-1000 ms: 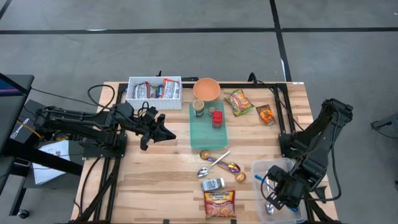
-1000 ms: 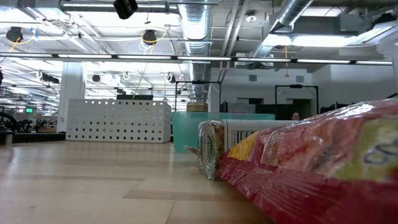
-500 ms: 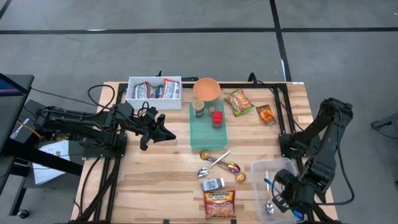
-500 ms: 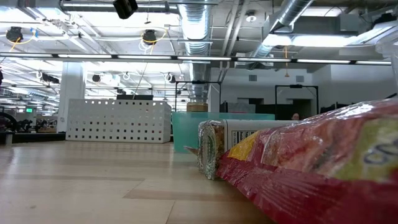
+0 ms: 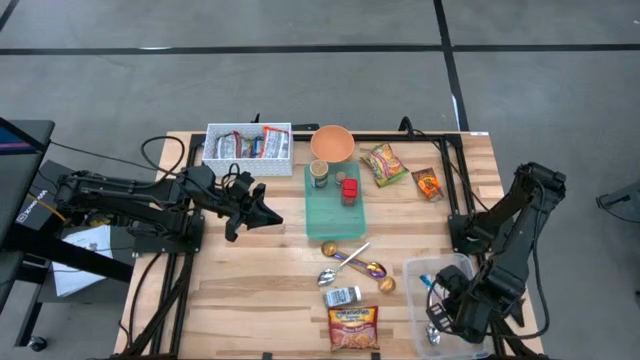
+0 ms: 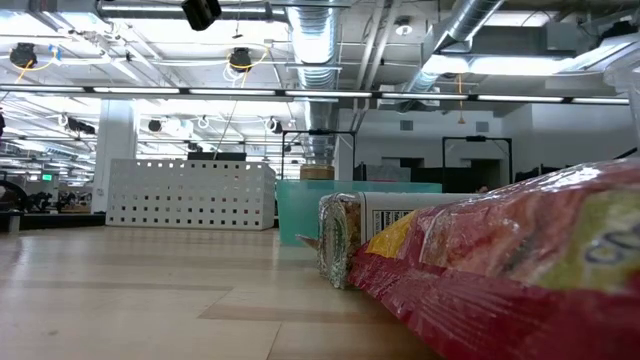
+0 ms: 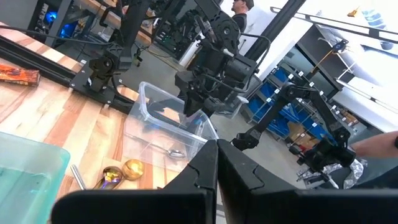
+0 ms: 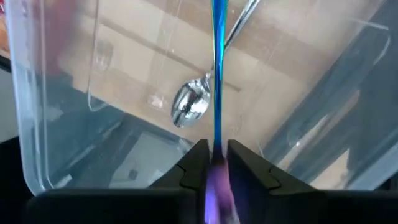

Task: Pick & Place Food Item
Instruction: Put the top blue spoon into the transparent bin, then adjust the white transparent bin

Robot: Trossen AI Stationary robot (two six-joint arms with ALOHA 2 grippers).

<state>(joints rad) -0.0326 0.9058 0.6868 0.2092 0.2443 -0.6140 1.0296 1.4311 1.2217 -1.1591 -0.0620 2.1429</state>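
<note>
My right gripper (image 5: 447,303) is over the clear plastic container (image 5: 418,270) at the table's near right corner. It is slightly open around a thin blue-purple utensil (image 8: 216,74), whose blue end also shows in the high view (image 5: 425,281). A silver spoon (image 8: 189,103) lies on the container's floor. My left gripper (image 5: 272,218) is shut and empty, hovering left of the teal tray (image 5: 333,212). A red noodle packet (image 5: 352,328) and a small jar lie near the front edge. My right gripper has the utensil's purple end (image 8: 216,167) between its two fingers (image 8: 194,163). The thin blue shaft runs straight forward from the fingers, along them, above the container's floor. Whether its far end touches the container, I cannot tell.
The teal tray carries a can (image 5: 319,173) and a red cup (image 5: 349,190). An orange bowl (image 5: 332,143), a white basket of packets (image 5: 248,143), a chip bag (image 5: 383,165) and an orange packet (image 5: 428,184) lie at the back. Spoons (image 5: 352,260) and gold pieces (image 5: 386,284) lie mid-table.
My right gripper has shifted a little over the container, first toward the table's near right corner, then back toward the left, and is now opening around the blue-purple utensil. My left arm has kept still.
</note>
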